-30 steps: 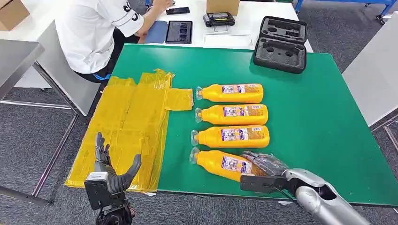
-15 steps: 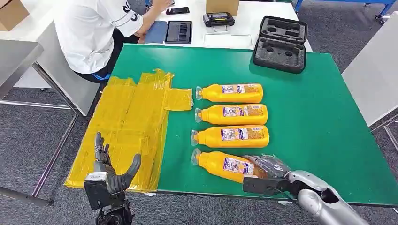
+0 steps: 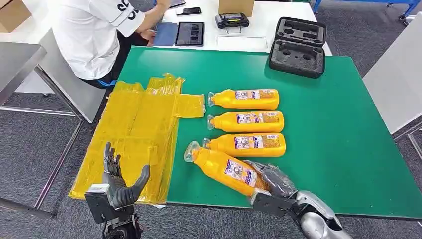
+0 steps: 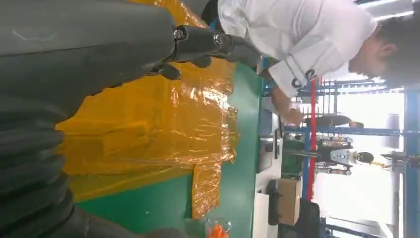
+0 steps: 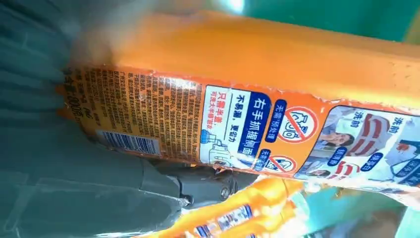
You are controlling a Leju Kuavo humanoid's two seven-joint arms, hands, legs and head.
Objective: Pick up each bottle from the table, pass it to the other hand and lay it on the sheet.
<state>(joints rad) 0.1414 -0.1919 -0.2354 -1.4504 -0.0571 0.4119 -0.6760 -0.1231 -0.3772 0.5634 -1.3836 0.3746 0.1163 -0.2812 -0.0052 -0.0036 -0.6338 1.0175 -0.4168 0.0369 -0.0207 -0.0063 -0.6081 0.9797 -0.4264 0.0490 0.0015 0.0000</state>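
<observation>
Several orange bottles with clear caps lie in a column on the green table. My right hand grips the base end of the nearest bottle, lifted and slanted with its cap toward the yellow sheet. In the right wrist view that bottle fills the picture, with my fingers under its label. Three more bottles lie side by side behind it. My left hand hovers open, fingers pointing up, thumb apart, at the near edge of the sheet.
A person in a white shirt sits at the far left corner of the table by a tablet. A black foam case lies at the far edge. A white table stands to the right.
My right hand has lifted the nearest bottle off the table and swung its cap end up and to the left. The left hand has barely shifted.
</observation>
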